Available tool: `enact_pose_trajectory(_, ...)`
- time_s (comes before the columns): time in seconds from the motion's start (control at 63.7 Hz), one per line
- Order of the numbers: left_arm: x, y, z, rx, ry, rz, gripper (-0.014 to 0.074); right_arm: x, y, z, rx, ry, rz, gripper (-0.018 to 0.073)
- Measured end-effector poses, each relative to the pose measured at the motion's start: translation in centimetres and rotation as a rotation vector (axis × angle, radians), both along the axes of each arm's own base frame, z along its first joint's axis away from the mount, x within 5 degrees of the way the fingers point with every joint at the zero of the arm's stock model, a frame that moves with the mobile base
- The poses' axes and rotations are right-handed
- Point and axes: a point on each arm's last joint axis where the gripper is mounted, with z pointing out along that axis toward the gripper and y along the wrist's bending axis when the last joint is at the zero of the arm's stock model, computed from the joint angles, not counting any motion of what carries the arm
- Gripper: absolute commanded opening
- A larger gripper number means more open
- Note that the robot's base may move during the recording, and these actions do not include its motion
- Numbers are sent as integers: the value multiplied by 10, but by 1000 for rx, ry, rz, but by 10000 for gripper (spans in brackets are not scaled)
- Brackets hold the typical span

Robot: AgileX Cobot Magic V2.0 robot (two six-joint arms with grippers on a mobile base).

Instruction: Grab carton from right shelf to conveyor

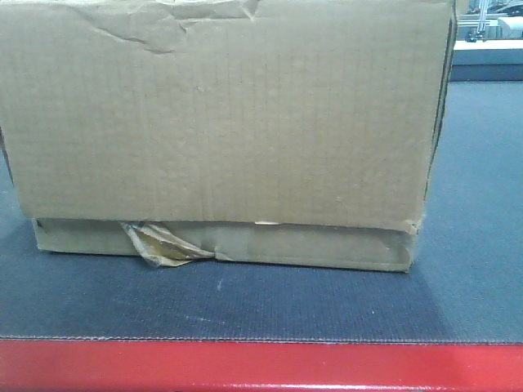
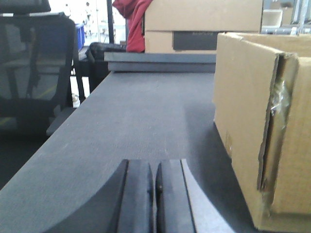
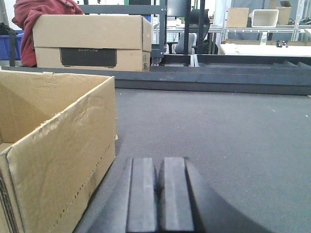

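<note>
A worn brown carton rests on the dark grey conveyor belt, filling most of the front view; its bottom flap is torn with loose tape. My left gripper is shut and empty, low over the belt, with the carton's left end just to its right. My right gripper is shut and empty, low over the belt, with the carton's right end just to its left. Neither gripper touches the carton.
A red edge runs along the belt's near side. Beyond the belt's far end stand another cardboard box with a red cloth, a black mesh chair, metal racks and a white table.
</note>
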Motion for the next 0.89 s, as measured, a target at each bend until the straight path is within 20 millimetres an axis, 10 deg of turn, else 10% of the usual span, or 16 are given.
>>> enact_pose_trajectory(0.895, 0, 0, 4, 4, -50, -3, 22, 0, 0, 1, -5, -8, -1, -78)
